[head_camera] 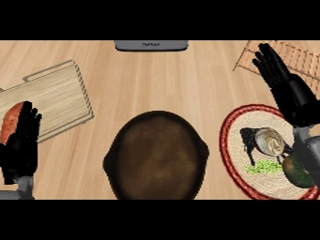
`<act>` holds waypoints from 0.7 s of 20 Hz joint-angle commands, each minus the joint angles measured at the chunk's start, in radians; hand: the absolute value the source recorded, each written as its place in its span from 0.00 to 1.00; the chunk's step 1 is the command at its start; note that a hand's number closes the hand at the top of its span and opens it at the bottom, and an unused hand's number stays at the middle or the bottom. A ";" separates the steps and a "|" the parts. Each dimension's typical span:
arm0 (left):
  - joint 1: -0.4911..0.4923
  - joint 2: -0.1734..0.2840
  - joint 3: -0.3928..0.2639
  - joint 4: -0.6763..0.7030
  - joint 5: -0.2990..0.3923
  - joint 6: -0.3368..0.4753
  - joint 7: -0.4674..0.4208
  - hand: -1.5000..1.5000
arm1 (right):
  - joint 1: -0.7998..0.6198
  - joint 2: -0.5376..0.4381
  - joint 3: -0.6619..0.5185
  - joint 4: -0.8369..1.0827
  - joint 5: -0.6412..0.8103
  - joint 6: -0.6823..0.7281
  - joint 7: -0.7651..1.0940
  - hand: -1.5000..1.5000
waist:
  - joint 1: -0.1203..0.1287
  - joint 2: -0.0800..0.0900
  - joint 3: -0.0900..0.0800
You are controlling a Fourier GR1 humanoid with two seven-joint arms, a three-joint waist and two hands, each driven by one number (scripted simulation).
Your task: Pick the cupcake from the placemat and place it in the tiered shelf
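The cupcake sits on the round red-rimmed placemat on the wooden surface, beside an avocado. The right robot hand, fingers straight and spread, hovers empty by the wire tiered shelf. The left robot hand rests open over a cutting board, near a dark pan.

Kitchen, wooden counter, dark skillet, cutting board
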 commanded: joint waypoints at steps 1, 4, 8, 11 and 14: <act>-0.031 0.038 0.049 0.041 0.000 -0.093 0.012 0.50 | -0.004 0.048 -0.012 -0.010 0.067 0.017 0.008 1.00 | 0.005 0.008 -0.004; 0.010 0.120 0.033 0.002 0.019 -0.178 0.100 0.50 | 0.039 0.013 -0.001 -0.011 0.069 0.090 -0.064 1.00 | 0.007 0.008 -0.004; 0.048 0.108 -0.005 0.032 0.020 -0.193 0.104 0.50 | 0.106 -0.103 -0.061 0.072 0.342 -0.289 0.026 1.00 | -0.059 0.006 -0.011; 0.025 0.141 -0.008 0.006 0.046 -0.253 0.164 0.50 | 0.187 0.057 0.044 -0.006 0.477 -0.487 -0.039 0.00 | -0.017 0.004 -0.005; 0.018 0.127 0.008 0.015 0.033 -0.270 0.154 0.50 | 0.340 0.087 0.147 -0.213 0.504 -0.448 0.027 0.00 | -0.010 0.004 -0.005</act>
